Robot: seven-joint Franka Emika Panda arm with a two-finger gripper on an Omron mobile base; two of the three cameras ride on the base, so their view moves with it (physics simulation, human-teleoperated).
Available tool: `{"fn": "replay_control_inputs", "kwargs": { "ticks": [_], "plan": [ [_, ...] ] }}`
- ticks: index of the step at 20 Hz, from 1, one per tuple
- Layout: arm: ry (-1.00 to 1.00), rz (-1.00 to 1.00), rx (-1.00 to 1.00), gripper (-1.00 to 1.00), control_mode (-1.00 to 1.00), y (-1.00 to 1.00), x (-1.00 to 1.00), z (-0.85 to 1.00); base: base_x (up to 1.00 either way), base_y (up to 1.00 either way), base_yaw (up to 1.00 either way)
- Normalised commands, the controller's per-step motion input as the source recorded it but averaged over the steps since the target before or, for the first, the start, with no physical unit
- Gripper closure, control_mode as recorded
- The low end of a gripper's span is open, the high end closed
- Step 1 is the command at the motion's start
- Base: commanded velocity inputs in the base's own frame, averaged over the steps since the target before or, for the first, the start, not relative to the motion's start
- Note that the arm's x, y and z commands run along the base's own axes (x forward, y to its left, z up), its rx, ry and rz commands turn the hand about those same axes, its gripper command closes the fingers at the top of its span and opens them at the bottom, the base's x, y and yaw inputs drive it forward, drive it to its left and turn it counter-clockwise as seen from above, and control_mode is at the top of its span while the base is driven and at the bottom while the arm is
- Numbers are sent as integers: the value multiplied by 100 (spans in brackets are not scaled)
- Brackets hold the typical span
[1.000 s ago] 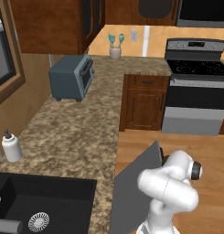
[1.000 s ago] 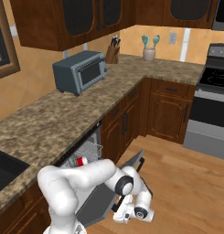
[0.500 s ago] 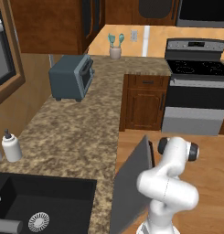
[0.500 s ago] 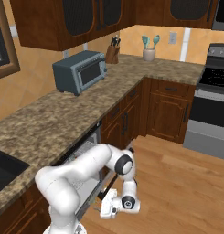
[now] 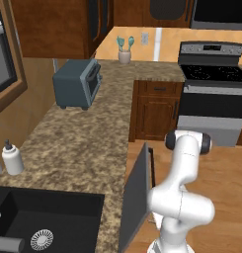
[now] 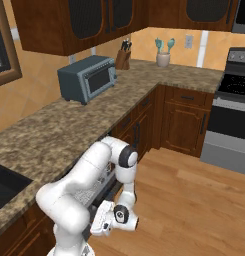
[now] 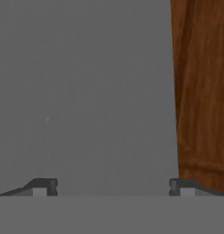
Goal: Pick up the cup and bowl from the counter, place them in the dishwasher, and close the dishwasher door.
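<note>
I'm looking over the granite counter (image 5: 83,148) and seeing neither cup nor bowl on it, so I'm judging they are loaded already; I cannot see inside the dishwasher (image 6: 101,187) to confirm. The dishwasher door (image 5: 135,197) is standing partly raised, nearly upright, not shut. I'm facing its flat grey panel up close, my gripper (image 7: 113,186) spread wide, grasping nothing, ready to push.

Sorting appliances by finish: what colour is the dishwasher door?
Flat plain grey; the dishwasher door shows best in the hand view.

No readable text or labels, apparently.
</note>
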Motion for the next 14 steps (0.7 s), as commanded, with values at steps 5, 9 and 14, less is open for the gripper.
{"fn": "replay_control_inputs", "kwargs": {
  "ticks": [5,9,14],
  "plan": [
    [2,-51,0,-100,-100,85,47,48,0,0,0],
    [9,-38,0,-100,-100,88,100,41,0,0,0],
    [24,-8,3,-100,-100,28,100,52,0,0,0]
  ]
}}
